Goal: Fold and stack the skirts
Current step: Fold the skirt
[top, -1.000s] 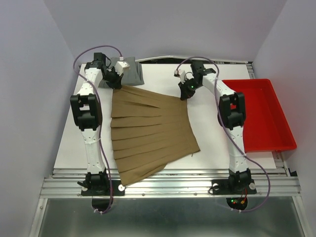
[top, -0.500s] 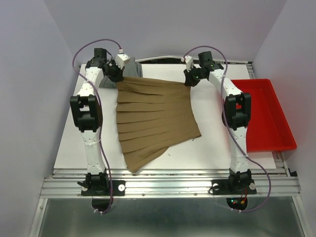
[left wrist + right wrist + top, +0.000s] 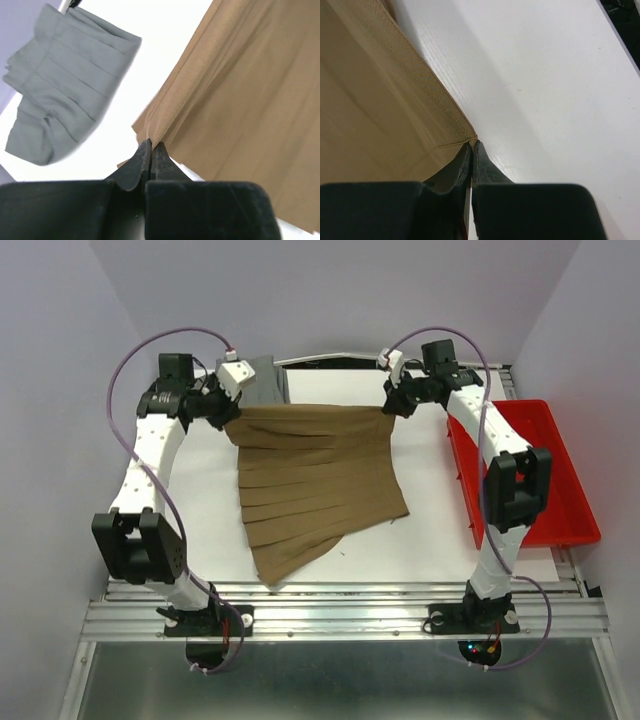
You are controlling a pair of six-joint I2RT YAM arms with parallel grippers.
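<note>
Fingertips of the left gripper [image 3: 151,145] were pressed together on one upper corner of the tan skirt [image 3: 315,480]. The right gripper [image 3: 472,145] was pinched the same way on the other upper corner, so both of the two grippers were clamped on cloth. Between them the skirt's top edge ran roughly straight across the far part of the white table [image 3: 440,530]. Its pleated body spread toward the near edge, with the lower left corner lying closest to the arm bases. Two skirts were in view: the tan one, held, and one grey skirt [image 3: 265,383], lying folded at the far edge just beyond the left gripper, with bare table showing between the two cloths in the left wrist view. One red tray [image 3: 560,490] sat at the table's right side.
</note>
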